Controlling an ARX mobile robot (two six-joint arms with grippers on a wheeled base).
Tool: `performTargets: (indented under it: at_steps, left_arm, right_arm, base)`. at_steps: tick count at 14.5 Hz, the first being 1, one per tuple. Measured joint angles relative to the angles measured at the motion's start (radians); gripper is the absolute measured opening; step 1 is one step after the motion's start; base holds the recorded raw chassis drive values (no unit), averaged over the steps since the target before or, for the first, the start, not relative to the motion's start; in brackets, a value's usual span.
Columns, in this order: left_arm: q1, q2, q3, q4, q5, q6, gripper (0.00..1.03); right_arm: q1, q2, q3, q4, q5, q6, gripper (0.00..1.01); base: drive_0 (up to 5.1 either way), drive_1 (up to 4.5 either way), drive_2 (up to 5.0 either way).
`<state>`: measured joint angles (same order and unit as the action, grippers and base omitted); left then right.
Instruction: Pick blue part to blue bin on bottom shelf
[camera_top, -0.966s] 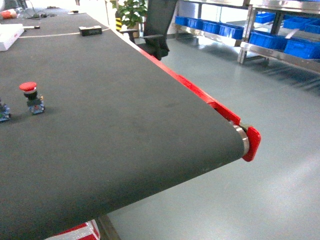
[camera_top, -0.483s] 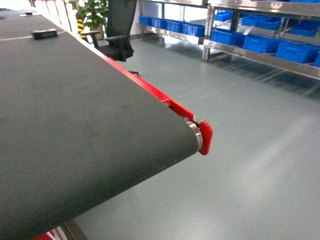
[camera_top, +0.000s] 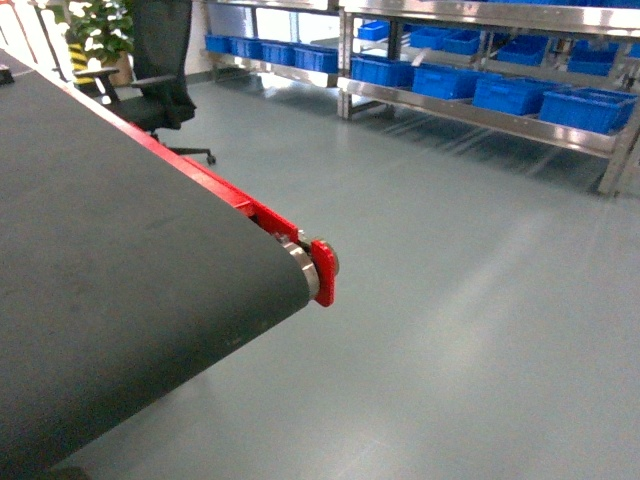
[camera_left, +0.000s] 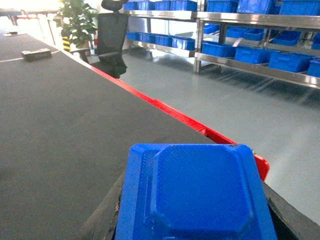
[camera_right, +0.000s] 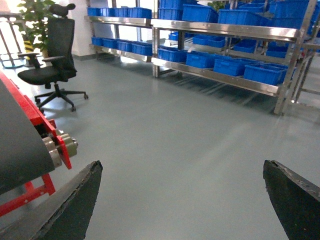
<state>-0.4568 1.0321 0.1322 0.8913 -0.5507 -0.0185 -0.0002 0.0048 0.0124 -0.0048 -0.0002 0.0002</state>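
Swung rightward: red-capped button gone, conveyor belt (camera_top: 120, 290) end now reaching the middle of head view. Seen by left wrist only: left gripper (camera_left: 192, 220) clamped on blue part (camera_left: 197, 192) above belt edge. Right gripper (camera_right: 182, 200) jaws wide apart, over bare floor (camera_top: 460, 300). Bottom shelf (camera_top: 480, 115) with blue bins (camera_top: 510, 93) at 1 o'clock, well apart.

One conveyor belt (camera_top: 120, 290), one office chair (camera_top: 160, 70), one potted plant (camera_top: 98, 25), one blue part (camera_left: 195, 195), two steel racks (camera_right: 225, 30).
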Motion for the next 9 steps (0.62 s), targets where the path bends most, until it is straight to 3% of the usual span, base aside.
performTargets:
  at_steps: [9]
  left_arm:
    - [0.0,0.0,0.0,0.0,0.0,0.0,0.45]
  right_arm:
    - [0.0,0.0,0.0,0.0,0.0,0.0,0.98]
  base:
    - [-1.6,-1.61,-1.6]
